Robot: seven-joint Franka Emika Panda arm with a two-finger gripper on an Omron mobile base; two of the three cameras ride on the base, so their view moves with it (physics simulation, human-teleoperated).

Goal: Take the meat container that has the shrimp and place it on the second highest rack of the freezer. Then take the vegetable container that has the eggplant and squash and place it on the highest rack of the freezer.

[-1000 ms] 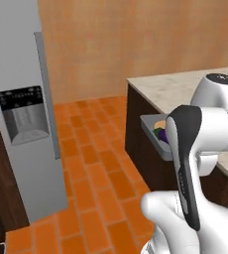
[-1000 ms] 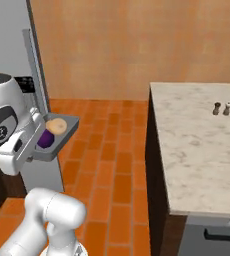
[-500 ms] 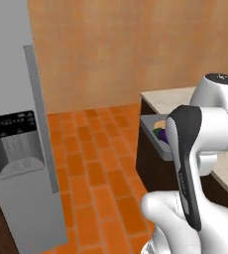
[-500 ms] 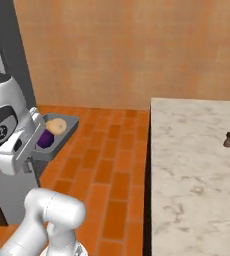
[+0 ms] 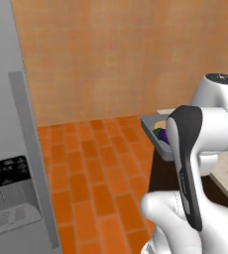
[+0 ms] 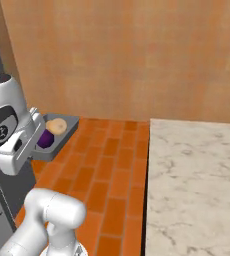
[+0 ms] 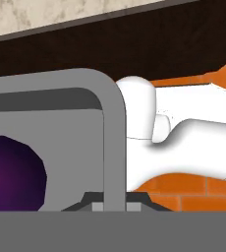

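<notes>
My gripper (image 7: 114, 205) is shut on the rim of the grey vegetable container (image 6: 63, 134), holding it level in the air beside the arm. In it lie the deep-purple eggplant (image 6: 46, 139) and the pale tan squash (image 6: 59, 126). The hand view shows the container's rim (image 7: 110, 128) close up with the eggplant (image 7: 12, 174) inside. In the left base view the container (image 5: 150, 127) pokes out from behind the arm, the eggplant (image 5: 161, 133) just showing. The grey freezer (image 5: 7, 124) stands at the left with its door open. The shrimp container is out of view.
A marble-topped counter (image 6: 197, 185) with a dark base fills the right side, and its edge (image 5: 227, 166) shows behind the arm. Orange brick floor (image 5: 96, 168) lies open between freezer and counter. A tan wall (image 6: 137, 55) closes the back.
The base has moved, so both base views have shifted: the freezer now sits closer at the left and the counter has slid right. The container stays held in the shut gripper.
</notes>
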